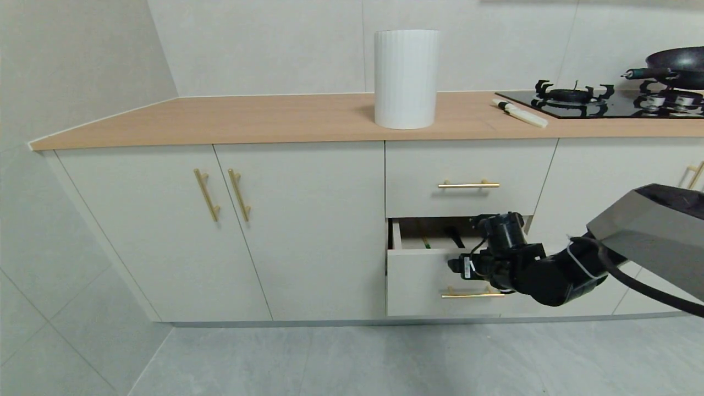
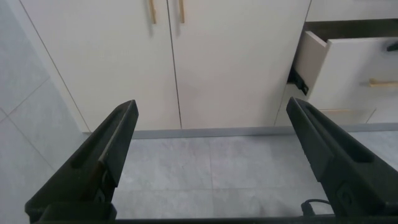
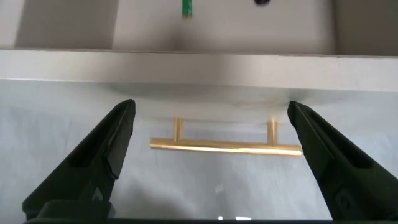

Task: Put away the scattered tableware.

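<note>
Right, I'm seeing the right gripper (image 3: 210, 111) hovering just in front of the lower drawer (image 1: 421, 278). Its two dark, wedge-shaped fingers (image 3: 99, 162) are standing wide apart with nothing between them. Through its wrist camera the fingers are bracketing the drawer's slim, brass-coloured bar handle (image 3: 225, 147) without touching it. In the head view all this is sitting right of centre, low in the frame. The drawer is standing pulled part-way out, showing a flat, matt off-white front and a pale inner wall. Inside it I'm making out a thin green piece (image 1: 424, 241) and a dark one (image 1: 455, 236) beside it; what they are I can't tell.

The scattered piece I'm watching is a long, cream-handled utensil (image 1: 520, 113). It is lying flat on the wood-grain countertop (image 1: 247, 118) in the upper right of the head view, just beside the glossy black glass hob (image 1: 605, 104). A dark round pan (image 1: 679, 60) is resting on the far-right burner. Near the top centre a tall white ribbed cylinder (image 1: 406, 78) is standing upright on the countertop, well apart from the utensil.

The left gripper (image 2: 211, 104) is hanging low over smooth grey floor tiles (image 2: 205, 168), facing the plain cabinet doors (image 2: 230, 62). Its fingers are also spread wide and holding nothing.
</note>
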### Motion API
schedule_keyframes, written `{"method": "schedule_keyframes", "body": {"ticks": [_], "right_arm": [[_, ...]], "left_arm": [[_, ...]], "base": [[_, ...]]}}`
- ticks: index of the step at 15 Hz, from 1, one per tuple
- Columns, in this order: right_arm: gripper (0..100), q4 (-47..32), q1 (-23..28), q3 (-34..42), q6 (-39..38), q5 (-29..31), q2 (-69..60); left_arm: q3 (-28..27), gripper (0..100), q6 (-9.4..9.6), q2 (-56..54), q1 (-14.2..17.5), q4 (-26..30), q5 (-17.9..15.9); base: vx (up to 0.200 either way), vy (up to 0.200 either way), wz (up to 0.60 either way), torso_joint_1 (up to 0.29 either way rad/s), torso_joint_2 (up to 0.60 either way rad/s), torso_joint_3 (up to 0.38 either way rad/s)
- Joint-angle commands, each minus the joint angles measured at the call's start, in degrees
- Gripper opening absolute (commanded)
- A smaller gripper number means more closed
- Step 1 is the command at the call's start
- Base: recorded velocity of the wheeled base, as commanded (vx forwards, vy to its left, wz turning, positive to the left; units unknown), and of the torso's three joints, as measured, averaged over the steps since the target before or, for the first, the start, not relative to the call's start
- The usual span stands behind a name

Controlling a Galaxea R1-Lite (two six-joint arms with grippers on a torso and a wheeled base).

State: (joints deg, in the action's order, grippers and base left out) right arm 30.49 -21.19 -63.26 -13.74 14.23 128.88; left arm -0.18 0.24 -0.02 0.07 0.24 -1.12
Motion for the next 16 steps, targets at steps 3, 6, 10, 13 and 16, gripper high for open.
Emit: {"method": "schedule_keyframes", "body": {"ticks": [3,6,10,13,16], "right_arm": [[100,5.9,1.5,-2.0,0.0,1.6,6.6],[100,10.0,2.4,-4.7,-0.1,3.4,10.0],[100,10.9,3.7,-8.2,-1.6,3.4,11.4],[100,10.9,4.0,-13.1,-4.0,5.4,14.5],[100,10.9,4.5,-17.5,-5.5,7.8,17.2]], "left_arm": [[0.0,100,0.02,0.0,0.0,0.0,0.0],[0.0,100,0.02,0.0,0.0,-0.1,0.0],[0.0,100,0.02,0.0,0.0,0.0,0.0],[0.0,100,0.02,0.0,0.0,-0.1,0.0],[0.0,100,0.02,0.0,0.0,0.0,0.0]], "base": [[0.000,0.000,0.00,0.000,0.00,0.000],[0.000,0.000,0.00,0.000,0.00,0.000],[0.000,0.000,0.00,0.000,0.00,0.000],[0.000,0.000,0.00,0.000,0.00,0.000],[0.000,0.000,0.00,0.000,0.00,0.000]]}}
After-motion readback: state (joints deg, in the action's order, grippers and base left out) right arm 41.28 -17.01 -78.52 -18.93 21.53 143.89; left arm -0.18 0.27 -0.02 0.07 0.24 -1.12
